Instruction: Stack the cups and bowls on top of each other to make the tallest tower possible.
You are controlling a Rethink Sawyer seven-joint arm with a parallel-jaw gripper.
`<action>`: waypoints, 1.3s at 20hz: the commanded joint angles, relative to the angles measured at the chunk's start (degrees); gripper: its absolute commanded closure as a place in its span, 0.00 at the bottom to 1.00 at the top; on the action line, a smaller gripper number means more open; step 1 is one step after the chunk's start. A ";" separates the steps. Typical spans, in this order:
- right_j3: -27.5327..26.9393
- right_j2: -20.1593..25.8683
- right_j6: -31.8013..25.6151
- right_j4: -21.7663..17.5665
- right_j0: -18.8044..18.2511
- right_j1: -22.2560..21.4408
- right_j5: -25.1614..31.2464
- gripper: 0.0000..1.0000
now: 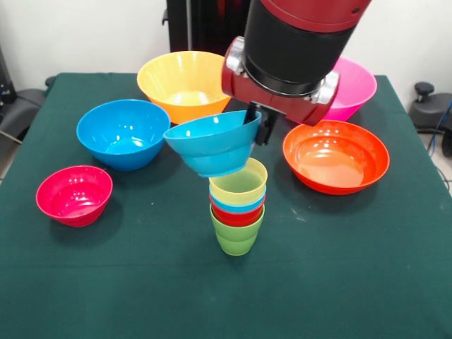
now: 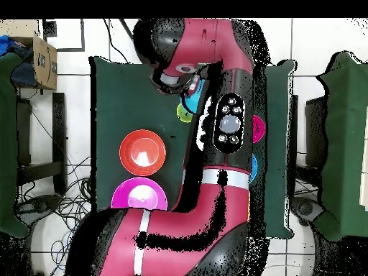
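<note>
The small light blue bowl is held by the gripper, whose dark fingers are pinched on the bowl's rim at its right side, so that the bowl hangs tilted with its mouth turned up and to the left. It is carried just above and a little left of the tower, which stands near the middle of the green table as four nested cups: lime green at the base, then red, light blue and ribbed yellow on top. The bowl is judged light, stiff and glossy, hence slippery; a one-sided rim grip lets it swing, so it would best be levelled before release. The narrow tower is judged easily toppled by a sideways nudge. The other bowls lie apart on the cloth: a medium blue bowl, a small magenta bowl, a large yellow-orange bowl, a pink bowl partly hidden behind the arm, and a wide red-orange bowl. In the overhead view the gripper is hidden by the arm
</note>
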 commanded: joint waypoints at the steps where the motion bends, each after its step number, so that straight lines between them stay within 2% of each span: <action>1: 8.20 0.64 10.13 1.00 2.45 2.14 2.78 1.00; 12: 6.75 -1.86 12.73 3.36 3.78 5.60 0.35 1.00; 16: 4.37 -3.11 12.70 3.29 4.11 7.19 1.45 1.00; 19: 1.44 -4.15 12.99 2.86 4.41 10.07 3.18 1.00; 26: 1.51 -5.49 13.39 4.07 5.12 11.84 2.44 1.00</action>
